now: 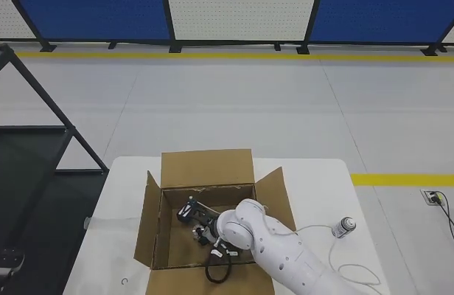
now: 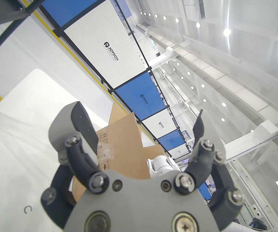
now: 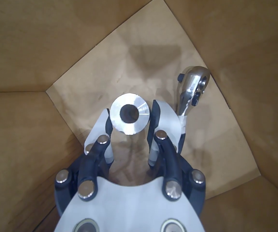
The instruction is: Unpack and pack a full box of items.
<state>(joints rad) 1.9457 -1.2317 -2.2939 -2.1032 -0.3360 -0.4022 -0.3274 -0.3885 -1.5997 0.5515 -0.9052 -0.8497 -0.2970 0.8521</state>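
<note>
- The right jaws are down inside the cardboard box [image 1: 205, 168], near its floor. They are clamped on a round metal piece [image 3: 130, 114] with a hole in its middle. One finger pad [image 3: 155, 114] presses on each side of it.
- A shiny ratchet wrench [image 3: 193, 88] lies on the floor of the box [image 3: 32, 37], just beside the right jaws, on the outer side of one finger. Its head is ahead of the fingertips and its handle runs back behind that finger.
- The brown walls of the box stand close around the right jaws, and in the top view the flaps are folded outward.
- The left jaws are apart and hold nothing. Their fingers [image 2: 83, 126] point upward, toward the ceiling and the blue and white partition.
- Beyond the left jaws, between the two fingers, there is an outer side of the box [image 2: 127, 141] with a raised flap, standing on the white table [image 2: 20, 134].
- A small clear plastic bit [image 2: 105, 151] shows just beside one pad of the left jaws. I cannot tell if it touches the pad.
- A spray can [image 1: 343, 227] is on the table [image 1: 315, 184] outside the box, well apart from the right jaws.
</note>
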